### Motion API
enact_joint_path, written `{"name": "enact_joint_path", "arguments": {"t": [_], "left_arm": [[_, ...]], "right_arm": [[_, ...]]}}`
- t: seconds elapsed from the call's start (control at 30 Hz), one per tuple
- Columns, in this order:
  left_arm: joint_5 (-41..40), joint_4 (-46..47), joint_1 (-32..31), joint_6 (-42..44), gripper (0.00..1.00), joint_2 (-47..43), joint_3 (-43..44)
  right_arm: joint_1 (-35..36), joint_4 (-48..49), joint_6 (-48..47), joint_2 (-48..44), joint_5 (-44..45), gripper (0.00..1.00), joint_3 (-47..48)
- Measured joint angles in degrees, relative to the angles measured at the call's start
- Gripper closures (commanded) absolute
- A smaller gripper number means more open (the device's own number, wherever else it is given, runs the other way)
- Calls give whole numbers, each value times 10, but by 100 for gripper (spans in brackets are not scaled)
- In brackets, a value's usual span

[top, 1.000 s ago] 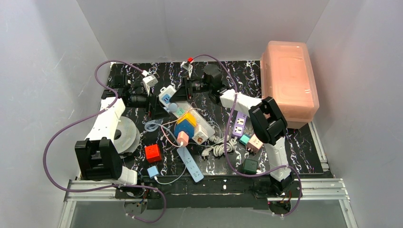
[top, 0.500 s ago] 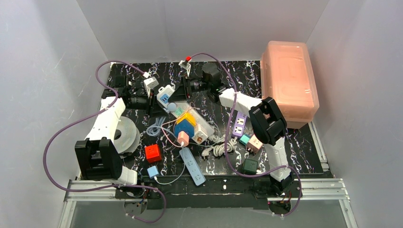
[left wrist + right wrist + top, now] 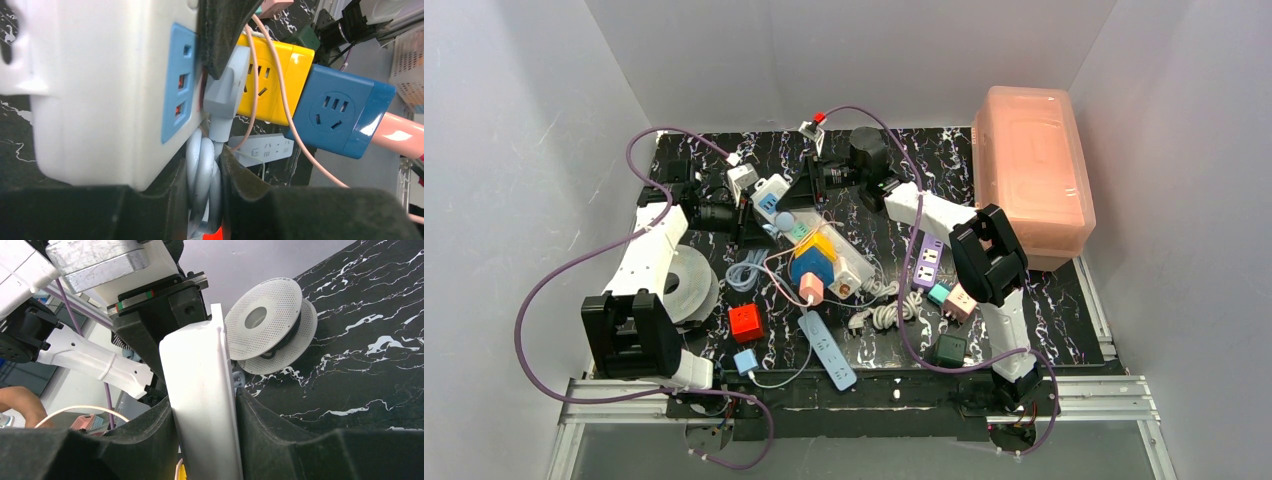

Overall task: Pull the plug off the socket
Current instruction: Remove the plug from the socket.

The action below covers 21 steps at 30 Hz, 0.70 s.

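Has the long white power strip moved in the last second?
Yes. The power strip has shifted slightly away from the red cube, toward the far side; the cube stayed put.

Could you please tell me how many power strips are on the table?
3: the long white strip at centre; a slim light-blue strip near the front edge; a short purple strip right of centre. Others may be hidden.

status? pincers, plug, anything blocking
Left pincer shut on grey plug at its cord end. Right pincer clamps socket. Plug not out yet. Yellow cube and pink cord crowd it.
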Motion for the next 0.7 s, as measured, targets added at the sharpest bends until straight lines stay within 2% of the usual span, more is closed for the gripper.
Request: {"name": "enact_joint_path", "arguments": {"t": [0.17,0.33,0.47,0.57,0.7], "left_arm": [[-4,-5,1,7,100,0,3],[-9,-50,2,41,100,0,23],[14,-172,-1,114,100,12,90],[16,-224,-2,162,100,14,115],[68,-327,-6,254,100,14,155]], "right_arm": [[1,2,3,0,-5,99,3],[4,7,11,0,-6,99,-2],[5,0,-3,-38,4,99,-30],[6,-5,-12,-49,2,99,-30],[7,-33,-40,-48,15,99,-31]]}}
